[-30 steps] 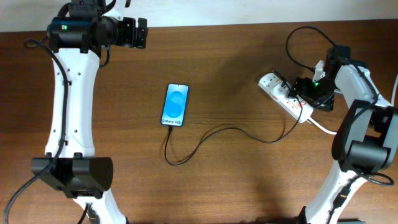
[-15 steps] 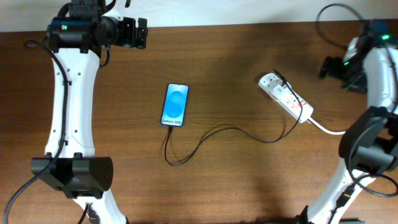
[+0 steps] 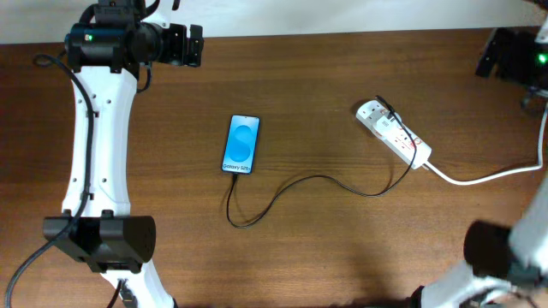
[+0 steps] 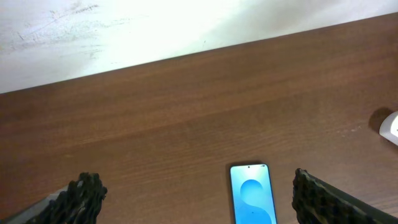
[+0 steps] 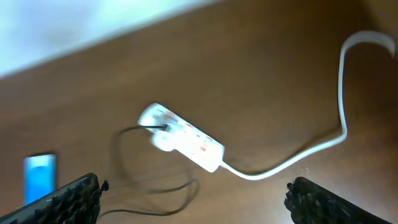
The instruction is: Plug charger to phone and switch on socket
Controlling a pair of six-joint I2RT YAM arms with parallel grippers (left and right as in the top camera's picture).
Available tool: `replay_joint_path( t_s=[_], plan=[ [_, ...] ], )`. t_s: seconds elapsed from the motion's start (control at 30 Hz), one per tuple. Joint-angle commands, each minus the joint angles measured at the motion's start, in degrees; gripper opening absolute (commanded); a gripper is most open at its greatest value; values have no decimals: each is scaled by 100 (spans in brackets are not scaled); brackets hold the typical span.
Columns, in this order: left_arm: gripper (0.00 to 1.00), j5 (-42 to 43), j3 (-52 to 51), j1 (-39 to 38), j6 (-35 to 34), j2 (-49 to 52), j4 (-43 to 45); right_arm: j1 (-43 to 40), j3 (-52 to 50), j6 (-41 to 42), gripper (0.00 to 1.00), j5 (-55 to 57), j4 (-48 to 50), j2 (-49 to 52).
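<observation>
The left gripper stood wide open and empty near the far edge of the wooden surface, seen from overhead, while the right gripper, also spread wide and holding nothing, hung at the far right corner, well apart from the socket. The phone lay flat near the middle, screen lit blue, with the charger meeting its near edge and curling rightward to the socket, whose thick white cord trailed off to the right. The left wrist view showed that gripper's two fingers set far apart above bare wood, the phone's upper part visible between them at the bottom of the frame. The blurred right wrist view showed the socket lying at a slant between that gripper's parted fingers, the black cable plugged in near one end and the phone at far left.
</observation>
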Motion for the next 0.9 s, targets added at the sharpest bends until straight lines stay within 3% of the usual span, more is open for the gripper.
replay_joint_path(
  t_s=[0.0,0.13,0.43,0.53,0.67,0.87],
  plan=[
    [99,-39,11,-7,35,9,-4,385,-109,-44,98,-195,-37,-1097],
    [99,-39,11,-7,35,9,-4,798,-492,-61,98,-177,-35,-2267],
    [99,-39,11,-7,35,9,-4,809,-575,-76,98,-105,-35,-3895],
    [99,-39,11,-4,35,9,-4,804,-1174,-87,98,50,-35,-4409],
    [100,-39,11,-7,35,7,-4,811,-3263,-87,98,286,568,-5134],
    [99,-39,11,-7,35,7,-4,1084,-8439,-87,98,240,5469,-7097]
  ],
)
